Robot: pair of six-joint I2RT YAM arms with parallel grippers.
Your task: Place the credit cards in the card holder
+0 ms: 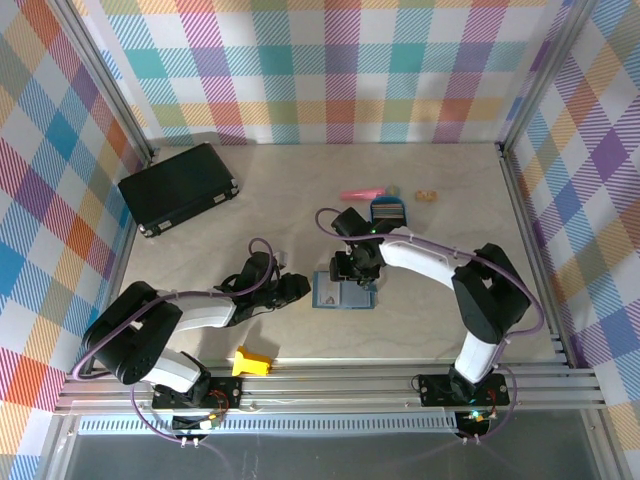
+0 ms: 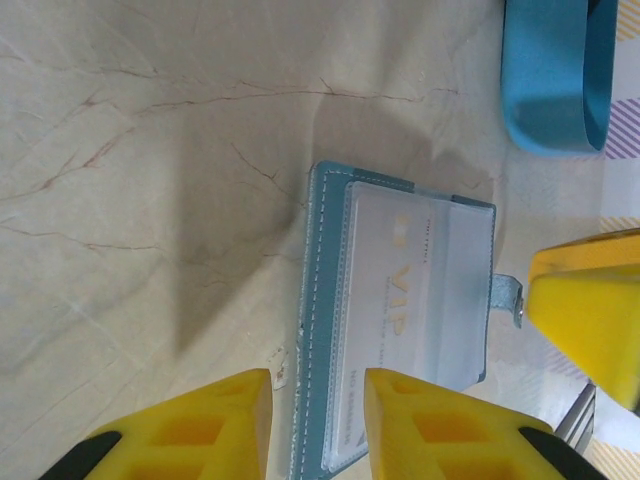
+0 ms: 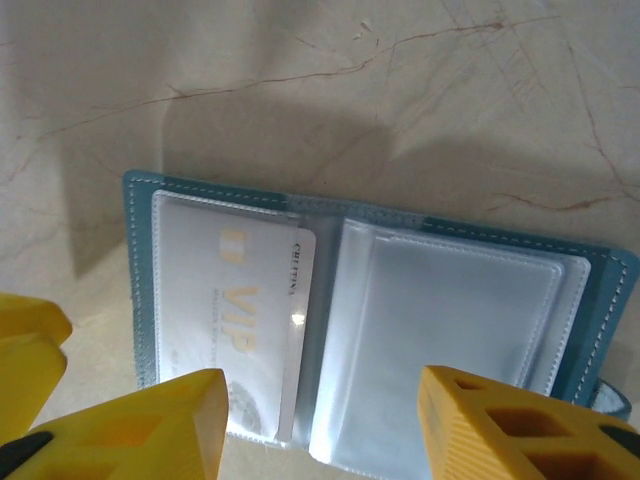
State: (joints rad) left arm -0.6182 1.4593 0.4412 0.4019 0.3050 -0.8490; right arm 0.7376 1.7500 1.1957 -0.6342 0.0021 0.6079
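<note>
Seating a pale card point(image 3: 235, 330) in the open card holder point(image 1: 335, 296) at the centre of the surface point(image 1: 450, 200) seems the step in hand, right jaws spread empty above it, left jaws narrowly parted at its nine o'clock edge; next, probably nudging the card fully home.

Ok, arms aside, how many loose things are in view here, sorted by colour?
Teal: 1, card holder
Black: 1, case
Blue: 1, tray
Pink: 1, small item
Tan: 1, small piece
Yellow: 1, block
Pale grey: 1, VIP card
Total: 7
</note>
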